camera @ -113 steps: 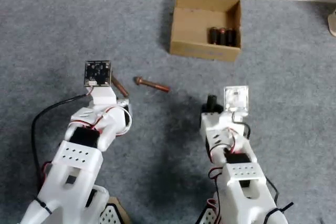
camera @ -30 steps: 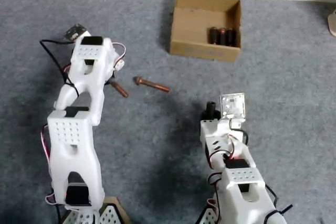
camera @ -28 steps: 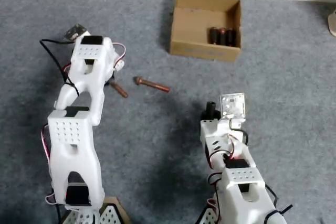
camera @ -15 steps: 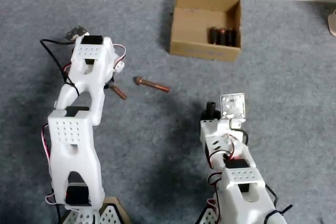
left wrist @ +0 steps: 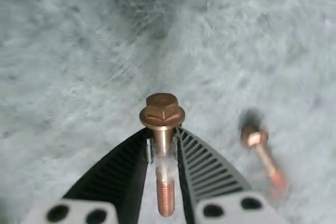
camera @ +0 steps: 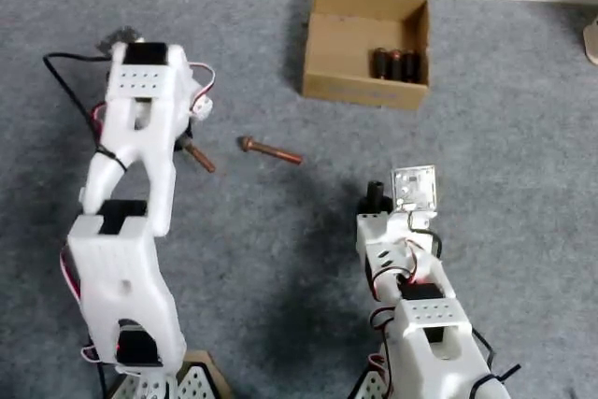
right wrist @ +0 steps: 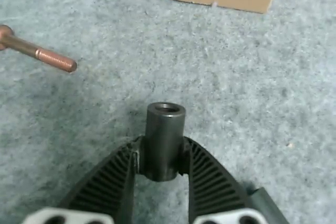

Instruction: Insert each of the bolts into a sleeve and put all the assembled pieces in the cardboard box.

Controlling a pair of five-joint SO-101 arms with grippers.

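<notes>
Left gripper point(left wrist: 164, 151) is clamped on a copper bolt point(left wrist: 162, 116), with the hex head poking out past the fingertips, over on the left side of the grey carpet point(camera: 280, 268). Second bolt point(camera: 271, 149) is lying loose on the carpet just to the right of it, in front of the cardboard box point(camera: 327, 44), which has a few assembled pieces point(camera: 396, 64) tucked into its right end. Right gripper point(right wrist: 161, 155) is squeezed around a dark sleeve point(right wrist: 165, 132), with the open bore facing out from the fingers.
</notes>
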